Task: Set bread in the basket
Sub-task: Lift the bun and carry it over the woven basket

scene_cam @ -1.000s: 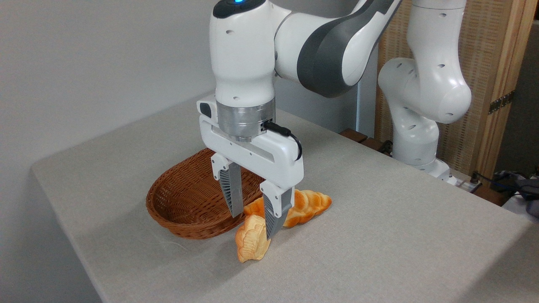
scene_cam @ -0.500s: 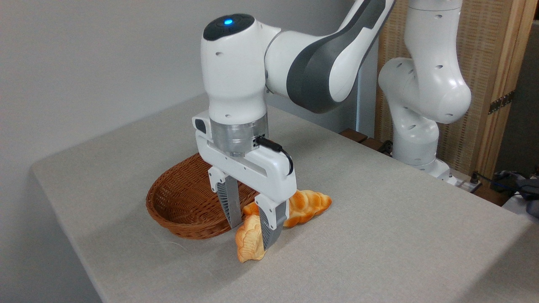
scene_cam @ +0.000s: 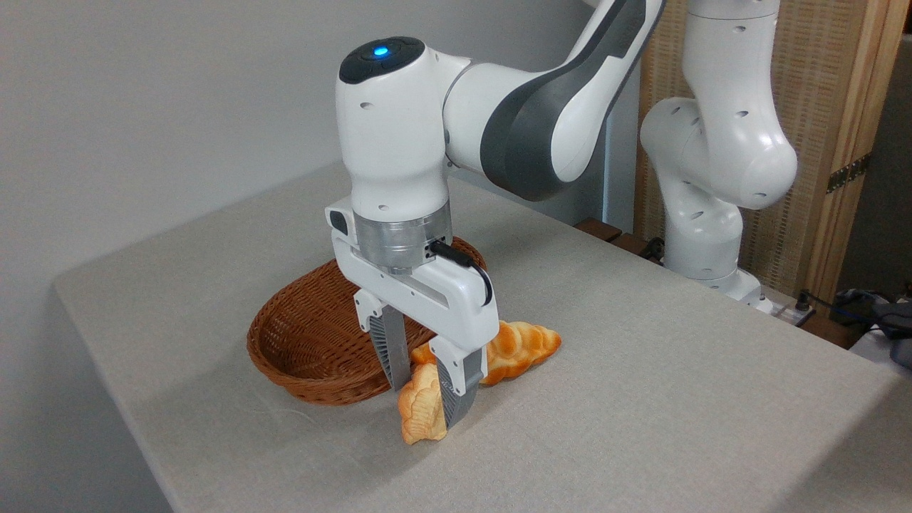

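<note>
Claw (scene_cam: 422,399) straddles bread (scene_cam: 420,413), which stands on edge on desk (scene_cam: 641,399) just beside basket (scene_cam: 299,342), fingers wide open about it, apparently to pinch its thin sides; firm grip unconfirmed.

The bread (scene_cam: 420,413) is golden-tan with paler cream ridges, and the braided loaf (scene_cam: 516,349) behind it is deeper orange-brown with glossy light highlights. The basket (scene_cam: 313,342) is reddish-brown wicker in a fine woven pattern, on a plain beige-grey tablecloth (scene_cam: 641,399). The arm (scene_cam: 399,142) is white with dark grey panels, a blue light and grey ribbed fingers (scene_cam: 393,345)
</note>
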{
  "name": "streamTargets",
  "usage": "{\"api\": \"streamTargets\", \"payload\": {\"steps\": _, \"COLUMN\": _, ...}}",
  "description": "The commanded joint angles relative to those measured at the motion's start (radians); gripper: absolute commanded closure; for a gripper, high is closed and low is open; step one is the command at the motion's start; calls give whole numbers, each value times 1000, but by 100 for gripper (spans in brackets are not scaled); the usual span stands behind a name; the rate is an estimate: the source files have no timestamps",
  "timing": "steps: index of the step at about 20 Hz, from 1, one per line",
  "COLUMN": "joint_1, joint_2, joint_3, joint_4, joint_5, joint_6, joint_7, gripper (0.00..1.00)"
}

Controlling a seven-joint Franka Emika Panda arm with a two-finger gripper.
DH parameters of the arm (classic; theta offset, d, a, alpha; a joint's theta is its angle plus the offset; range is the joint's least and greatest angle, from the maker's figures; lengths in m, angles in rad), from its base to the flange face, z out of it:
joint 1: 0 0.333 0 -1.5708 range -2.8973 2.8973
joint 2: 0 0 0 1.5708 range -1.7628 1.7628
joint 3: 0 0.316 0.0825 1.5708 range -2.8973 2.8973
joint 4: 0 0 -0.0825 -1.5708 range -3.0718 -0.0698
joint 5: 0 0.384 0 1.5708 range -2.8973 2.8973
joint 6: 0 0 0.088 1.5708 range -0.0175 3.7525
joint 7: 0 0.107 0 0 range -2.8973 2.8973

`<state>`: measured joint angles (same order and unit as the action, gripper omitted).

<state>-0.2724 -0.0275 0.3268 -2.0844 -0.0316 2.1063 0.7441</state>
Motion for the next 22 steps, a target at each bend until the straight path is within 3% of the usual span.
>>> {"api": "streamTargets", "payload": {"steps": 1, "joint_1": -4, "joint_2": -8, "joint_3": 3, "joint_4": -5, "joint_5": -2, "joint_6": 21, "joint_7": 15, "gripper": 66}}
{"api": "streamTargets", "payload": {"steps": 17, "joint_1": -2, "joint_2": -45, "joint_3": 6, "joint_4": 55, "joint_5": -11, "joint_6": 20, "joint_7": 15, "gripper": 63}}
{"api": "streamTargets", "payload": {"steps": 19, "joint_1": -4, "joint_2": -46, "joint_3": -2, "joint_4": 67, "joint_5": -34, "joint_6": 20, "joint_7": 14, "gripper": 63}}
{"api": "streamTargets", "payload": {"steps": 22, "joint_1": -7, "joint_2": -49, "joint_3": -17, "joint_4": 96, "joint_5": -123, "joint_6": 20, "joint_7": 14, "gripper": 63}}
